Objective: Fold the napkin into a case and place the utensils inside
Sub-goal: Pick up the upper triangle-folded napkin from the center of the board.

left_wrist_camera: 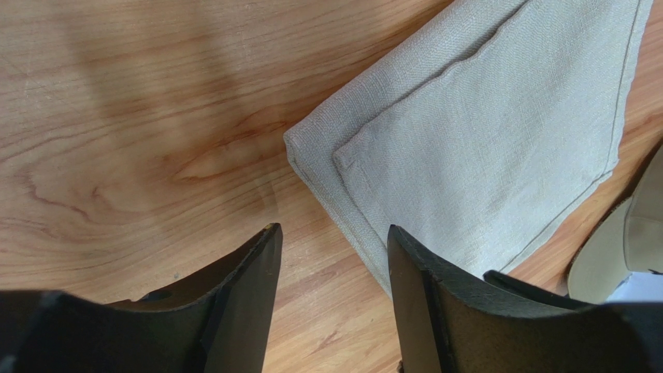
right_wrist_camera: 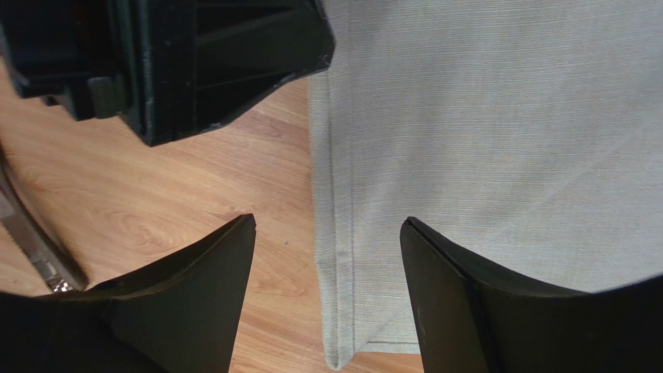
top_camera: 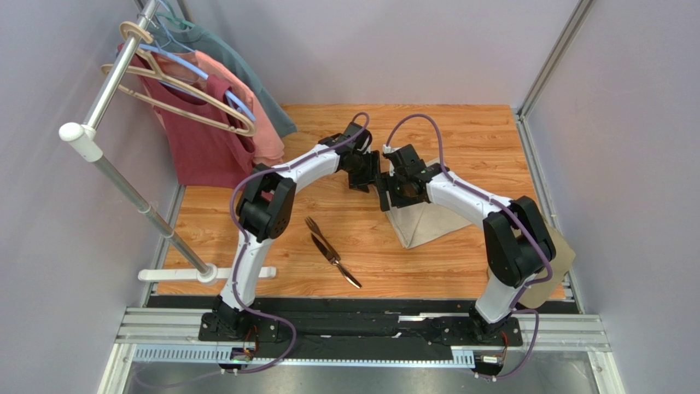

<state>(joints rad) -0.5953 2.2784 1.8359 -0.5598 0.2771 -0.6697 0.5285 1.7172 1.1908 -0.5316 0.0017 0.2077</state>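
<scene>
The left gripper (left_wrist_camera: 333,233) has its fingers spread with nothing between them, above the bare table (top_camera: 460,131), and the napkin's (top_camera: 431,222) folded corner lies at 11 o'clock in its wrist view. The right gripper (right_wrist_camera: 327,221) is likewise spread and empty, and the napkin's hemmed edge runs between its fingers. Seen from overhead, the napkin lies flat and folded at 3 o'clock of table centre, and the utensils (top_camera: 331,252) lie together on the wood at its 8 o'clock, clear of the cloth.
</scene>
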